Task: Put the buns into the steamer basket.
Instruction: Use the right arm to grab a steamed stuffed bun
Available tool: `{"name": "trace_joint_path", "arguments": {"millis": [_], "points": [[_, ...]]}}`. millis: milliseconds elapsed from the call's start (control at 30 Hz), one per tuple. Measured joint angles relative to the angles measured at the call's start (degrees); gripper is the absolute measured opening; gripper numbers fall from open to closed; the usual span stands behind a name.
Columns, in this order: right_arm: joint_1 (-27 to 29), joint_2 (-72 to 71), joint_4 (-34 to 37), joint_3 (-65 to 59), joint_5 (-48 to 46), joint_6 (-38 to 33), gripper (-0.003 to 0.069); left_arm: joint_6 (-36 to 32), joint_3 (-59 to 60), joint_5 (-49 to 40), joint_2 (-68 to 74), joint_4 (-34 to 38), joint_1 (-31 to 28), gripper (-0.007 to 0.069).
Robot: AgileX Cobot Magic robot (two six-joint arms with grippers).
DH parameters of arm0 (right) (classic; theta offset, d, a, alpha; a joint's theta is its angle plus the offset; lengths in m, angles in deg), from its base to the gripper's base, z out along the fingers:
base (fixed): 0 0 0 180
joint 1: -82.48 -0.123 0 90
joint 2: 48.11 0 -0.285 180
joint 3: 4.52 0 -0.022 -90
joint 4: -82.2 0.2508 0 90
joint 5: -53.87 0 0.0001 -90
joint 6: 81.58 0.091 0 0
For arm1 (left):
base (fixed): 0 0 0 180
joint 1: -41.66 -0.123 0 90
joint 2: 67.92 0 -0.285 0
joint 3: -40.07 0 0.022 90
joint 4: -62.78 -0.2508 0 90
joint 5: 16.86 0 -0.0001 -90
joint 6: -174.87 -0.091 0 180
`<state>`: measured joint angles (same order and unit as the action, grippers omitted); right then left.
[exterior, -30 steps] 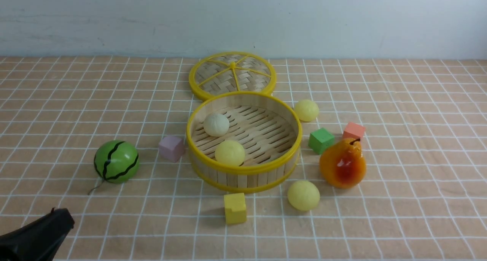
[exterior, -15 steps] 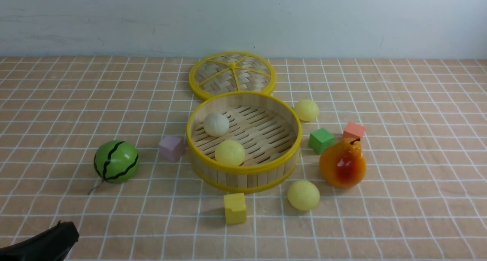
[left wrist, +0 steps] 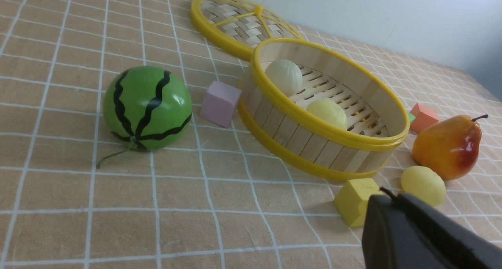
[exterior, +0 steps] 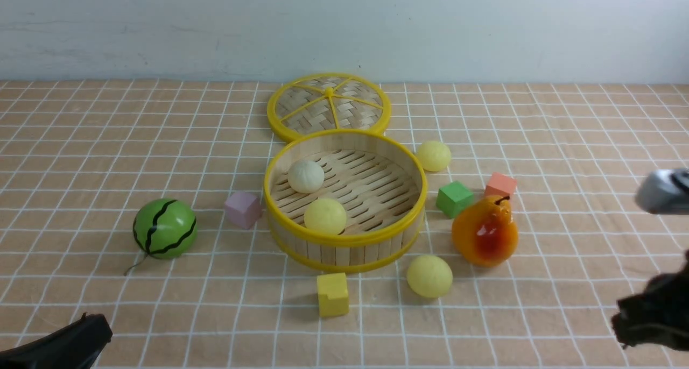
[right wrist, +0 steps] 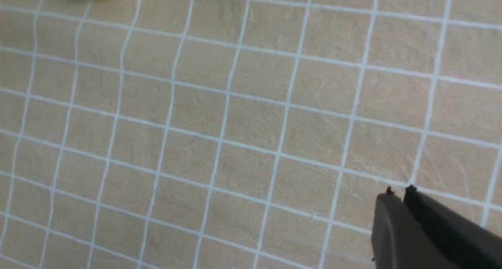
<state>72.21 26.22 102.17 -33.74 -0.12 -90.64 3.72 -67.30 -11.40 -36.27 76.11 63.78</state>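
The steamer basket (exterior: 344, 240) stands mid-table, with an off-white bun (exterior: 306, 176) and a pale yellow bun (exterior: 324, 215) lying on its slatted floor. A second yellow bun (exterior: 434, 155) rests on the cloth by the basket's far right side. A third (exterior: 429, 276) sits near its front right, beside the pear. My left gripper (exterior: 102, 326) is low in the near left corner, shut and empty (left wrist: 386, 194). At the right edge hangs my right gripper (exterior: 624, 318), over bare cloth; its fingertips (right wrist: 399, 190) are together with nothing between them.
A flat woven lid (exterior: 328, 106) lies behind the basket. A watermelon ball (exterior: 164, 228) and a purple cube (exterior: 243, 208) are on the left. A yellow cube (exterior: 332, 294) sits in front. A pear (exterior: 484, 232), a green cube (exterior: 454, 198) and an orange cube (exterior: 500, 185) crowd the right.
The right arm has come into the front view at the right edge. The left gripper sank a little lower in its corner, then held still. The buns have not moved.
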Motion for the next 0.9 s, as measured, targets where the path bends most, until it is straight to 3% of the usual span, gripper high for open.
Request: {"name": "trace_joint_path", "arguments": {"millis": [200, 400, 733, 900], "points": [[-9.8, 17.6, -1.8, 10.9, 4.4, 0.2, 0.0038, 0.0, 0.0, 0.0, 0.0, 0.0, 0.0, -0.0013], [-15.4, 29.3, -7.2, 20.7, 8.3, 4.5, 0.0083, 0.0, 0.0, 0.0, 0.0, 0.0, 0.0, -0.0013], [-16.0, 39.1, -8.9, 25.4, 17.0, 7.2, 0.0302, 0.0, 0.0, 0.0, 0.0, 0.0, 0.0, -0.0005], [-16.0, 41.0, -8.7, 25.4, 20.1, 7.3, 0.0311, 0.0, 0.0, 0.0, 0.0, 0.0, 0.0, -0.0004]]}}
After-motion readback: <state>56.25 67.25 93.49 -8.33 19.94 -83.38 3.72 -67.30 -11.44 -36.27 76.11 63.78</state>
